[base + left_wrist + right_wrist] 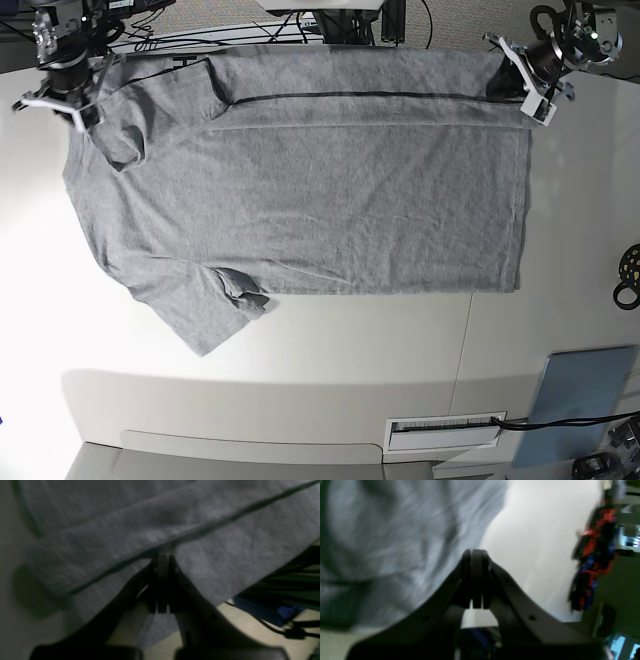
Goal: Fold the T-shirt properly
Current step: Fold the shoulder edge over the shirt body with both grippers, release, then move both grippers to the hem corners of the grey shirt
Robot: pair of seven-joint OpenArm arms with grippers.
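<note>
The heather-grey T-shirt (320, 200) lies spread on the white table (330, 340), plain side up, neck end to the left and hem to the right. Its far long edge is folded over, with a dark fold line along the top. My left gripper (515, 80) is at the far right hem corner. In the left wrist view it (162, 556) is shut in the air above the fold's edge of the T-shirt (130, 530). My right gripper (78, 103) is at the far left shoulder. In the right wrist view it (476, 552) is shut where the cloth's (382, 542) edge meets its tips.
A grey-blue pad (585, 390) lies at the near right corner. A black cable coil (630, 275) sits at the right edge, and a white slotted plate (445, 430) near the front edge. Cables and frame parts (330, 20) run behind the far table edge.
</note>
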